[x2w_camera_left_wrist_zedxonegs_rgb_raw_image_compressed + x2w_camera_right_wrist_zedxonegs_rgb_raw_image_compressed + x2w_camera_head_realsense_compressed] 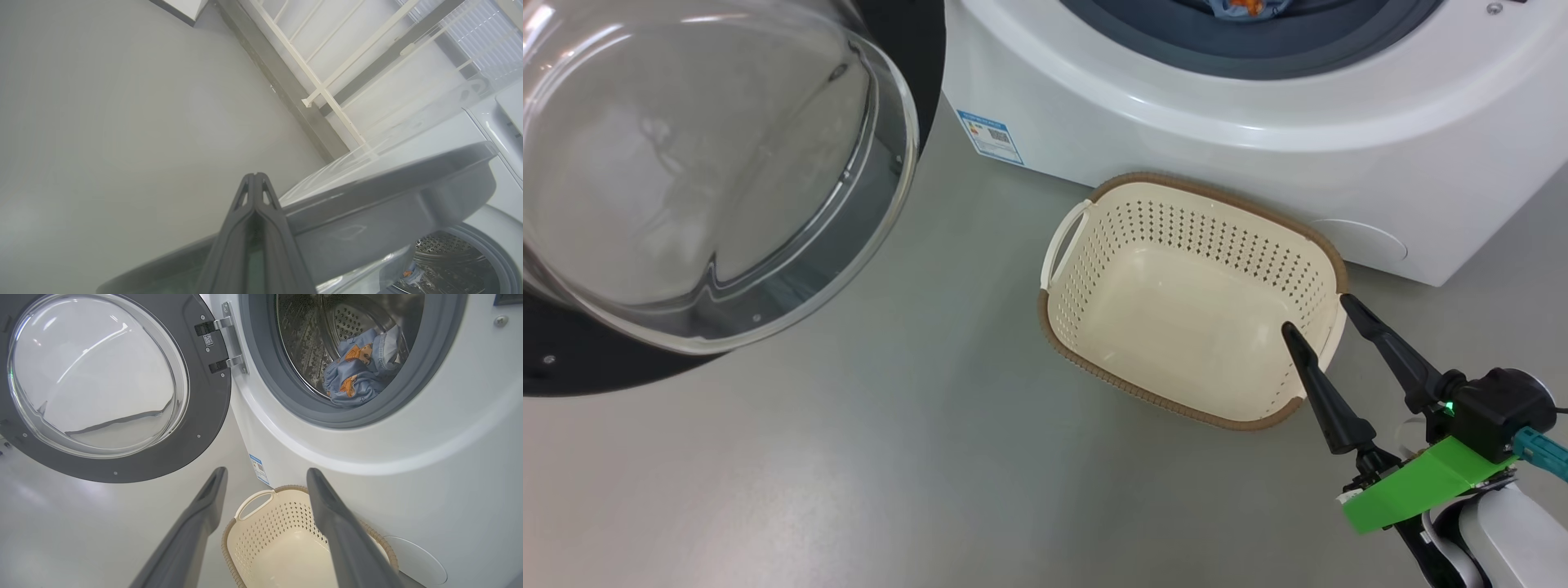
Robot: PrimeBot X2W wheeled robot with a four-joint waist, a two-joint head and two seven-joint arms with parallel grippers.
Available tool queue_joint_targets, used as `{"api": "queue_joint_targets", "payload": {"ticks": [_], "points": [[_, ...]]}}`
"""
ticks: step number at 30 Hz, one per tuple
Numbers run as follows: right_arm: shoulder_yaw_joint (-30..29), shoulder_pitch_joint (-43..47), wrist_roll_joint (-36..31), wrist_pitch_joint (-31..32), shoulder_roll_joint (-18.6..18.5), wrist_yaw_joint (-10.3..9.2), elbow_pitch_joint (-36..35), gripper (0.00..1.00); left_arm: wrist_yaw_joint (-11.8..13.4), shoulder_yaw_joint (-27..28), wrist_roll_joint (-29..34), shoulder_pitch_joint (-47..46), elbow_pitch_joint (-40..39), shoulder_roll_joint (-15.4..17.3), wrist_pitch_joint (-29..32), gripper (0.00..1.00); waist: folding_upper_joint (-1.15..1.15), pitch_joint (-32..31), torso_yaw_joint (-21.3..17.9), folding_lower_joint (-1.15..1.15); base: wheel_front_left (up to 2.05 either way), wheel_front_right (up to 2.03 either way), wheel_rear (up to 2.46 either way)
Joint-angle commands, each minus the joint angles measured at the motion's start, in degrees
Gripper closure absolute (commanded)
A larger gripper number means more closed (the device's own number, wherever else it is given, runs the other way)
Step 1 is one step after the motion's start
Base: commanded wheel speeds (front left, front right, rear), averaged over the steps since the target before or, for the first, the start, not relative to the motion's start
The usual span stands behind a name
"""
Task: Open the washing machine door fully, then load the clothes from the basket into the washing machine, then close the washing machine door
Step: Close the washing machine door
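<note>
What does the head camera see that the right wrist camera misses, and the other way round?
The head view adds the basket's near rim and the green piece behind the right gripper. The right wrist view adds the steel drum and the door hinge. Both share the open door, the washing machine, its blue label, the empty basket, the loaded clothes and the gripper's spread fingers.

Dark two-fingered left gripper (254, 178) pinched tight at six o'clock, round dark-rimmed glass washing machine door (388, 204) edge-on at four.
</note>
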Motion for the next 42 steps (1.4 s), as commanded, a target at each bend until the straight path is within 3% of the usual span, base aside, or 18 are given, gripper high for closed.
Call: {"api": "queue_joint_targets", "payload": {"ticks": [1, 22, 42], "points": [[0.59, 0.84, 0.11, -0.45, 0.19, 0.32, -1.16, 0.00, -0.48, -0.32, -0.33, 1.40, -2.14, 2.17, 2.47, 1.00, 0.00, -0.72, 0.06, 0.00, 0.00, 0.00, 0.00], [-0.63, 2.88, 0.35, -0.45, 2.94, 0.32, -0.84, 0.00, -0.48, -2.43, -4.02, 3.39, -10.76, 4.08, 14.54, 1.00, 0.00, -6.49, 0.57, 0.00, 0.00, 0.00, 0.00], [-4.21, 5.61, 0.07, -0.45, 4.64, 0.32, -1.40, 0.00, -0.48, -5.49, -6.99, 5.13, -18.45, 3.67, 23.38, 1.00, 0.00, -10.10, -0.17, 0.00, 0.00, 0.00, 0.00]]}}
